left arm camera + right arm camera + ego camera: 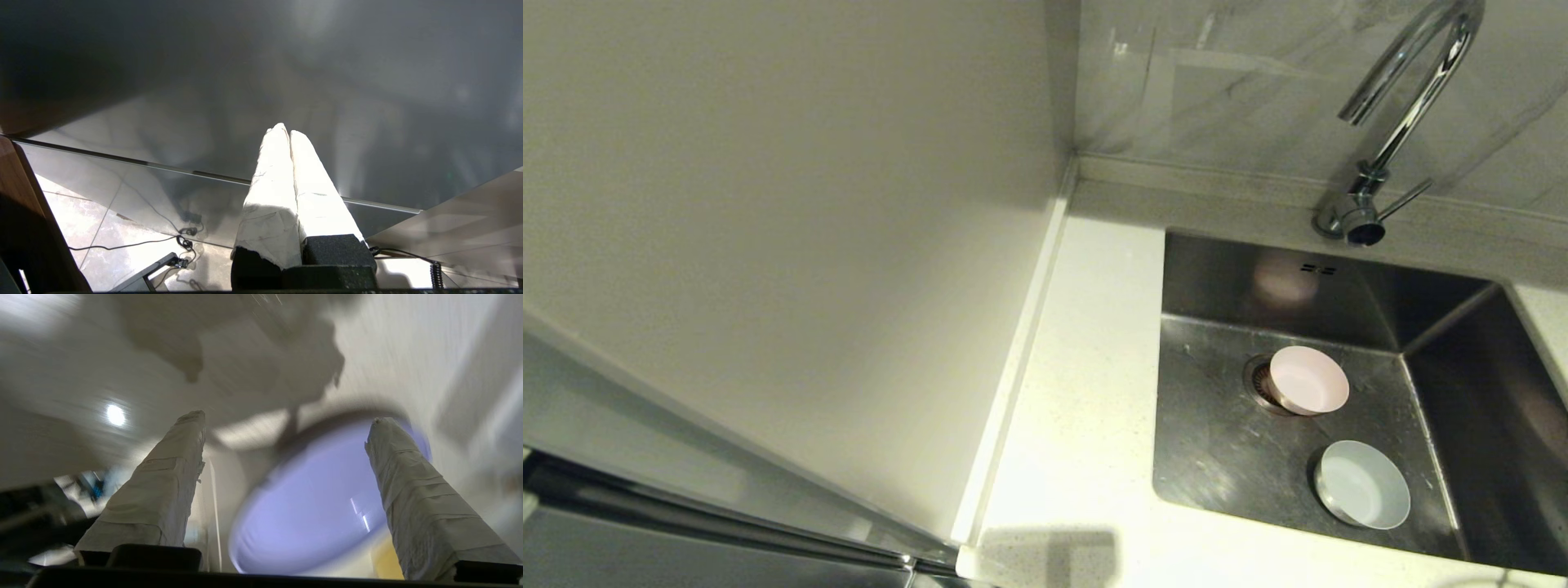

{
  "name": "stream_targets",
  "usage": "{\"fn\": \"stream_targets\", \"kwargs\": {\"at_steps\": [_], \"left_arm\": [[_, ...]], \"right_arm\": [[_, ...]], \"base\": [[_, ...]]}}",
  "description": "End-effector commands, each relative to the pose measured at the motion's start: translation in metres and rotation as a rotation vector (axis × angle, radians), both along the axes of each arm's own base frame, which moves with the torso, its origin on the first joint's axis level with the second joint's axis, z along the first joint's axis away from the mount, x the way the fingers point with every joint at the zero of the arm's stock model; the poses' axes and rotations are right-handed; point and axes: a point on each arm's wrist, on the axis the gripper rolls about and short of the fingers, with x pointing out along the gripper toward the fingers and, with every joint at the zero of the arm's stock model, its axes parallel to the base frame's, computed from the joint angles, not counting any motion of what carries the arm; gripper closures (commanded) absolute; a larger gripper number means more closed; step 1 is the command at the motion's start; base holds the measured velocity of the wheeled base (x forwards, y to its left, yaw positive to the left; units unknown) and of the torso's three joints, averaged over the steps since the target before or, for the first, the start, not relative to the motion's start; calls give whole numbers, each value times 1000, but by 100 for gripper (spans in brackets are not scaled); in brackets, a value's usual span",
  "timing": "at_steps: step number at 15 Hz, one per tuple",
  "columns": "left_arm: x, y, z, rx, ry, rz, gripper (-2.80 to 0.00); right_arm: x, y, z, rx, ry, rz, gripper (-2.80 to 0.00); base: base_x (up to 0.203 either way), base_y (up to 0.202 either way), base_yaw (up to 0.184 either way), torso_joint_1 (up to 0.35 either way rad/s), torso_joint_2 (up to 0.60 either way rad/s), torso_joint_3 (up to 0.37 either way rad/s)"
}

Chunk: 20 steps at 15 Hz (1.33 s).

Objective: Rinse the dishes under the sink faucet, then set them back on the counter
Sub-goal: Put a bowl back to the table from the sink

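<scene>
Right gripper [286, 416] fingers spread wide, lilac plate [310, 506] lying loose between them, probably on the counter. Pink bowl [1308, 380] waits in the sink [1217, 457], blue-white bowl [1364, 483] at its five o'clock. Lift clear without nudging the plate. Left gripper [284, 131] parked, fingers pressed together.

The rectangular brushed steel sink [1225, 457] holds two obstacles — a small pale pink bowl [1308, 380] partly over the round drain, and a pale blue-white bowl [1364, 483] near the front wall; the basin floor to their left lies bare; the tall chrome gooseneck faucet [1401, 98] arches over the back rim; the white speckled tabletop [1078, 392] left of the sink is open — bounded by the cream wall panel [768, 245].
</scene>
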Motion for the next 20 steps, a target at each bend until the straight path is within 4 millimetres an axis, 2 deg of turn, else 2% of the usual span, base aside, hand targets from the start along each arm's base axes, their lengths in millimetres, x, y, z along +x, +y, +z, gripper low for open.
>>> {"fn": "stream_targets", "kwargs": {"at_steps": [1,4,5,7,9,11,13,15,20], "left_arm": [[0,0,-1,0,2,0,0],[0,0,-1,0,3,0,0],[0,0,-1,0,2,0,0],[0,0,-1,0,4,0,0],[0,0,-1,0,2,0,0],[0,0,-1,0,3,0,0],[0,0,-1,0,2,0,0],[0,0,-1,0,3,0,0],[0,0,-1,0,2,0,0]], "right_arm": [[8,26,16,-27,-159,239,-280],[42,55,36,-19,-255,555,-280],[60,63,48,-15,-291,657,-280],[110,81,65,-16,-312,780,-280],[165,106,78,-34,-326,776,-280],[206,130,66,-97,-273,661,-280],[238,146,46,-141,-279,524,-280],[252,148,35,-224,-283,390,-280],[262,117,24,-257,-244,257,-280]], "base": [[0,0,0,0,0,0],[0,0,0,0,0,0],[0,0,0,0,0,0],[0,0,0,0,0,0],[0,0,0,0,0,0],[0,0,0,0,0,0],[0,0,0,0,0,0],[0,0,0,0,0,0],[0,0,0,0,0,0]]}}
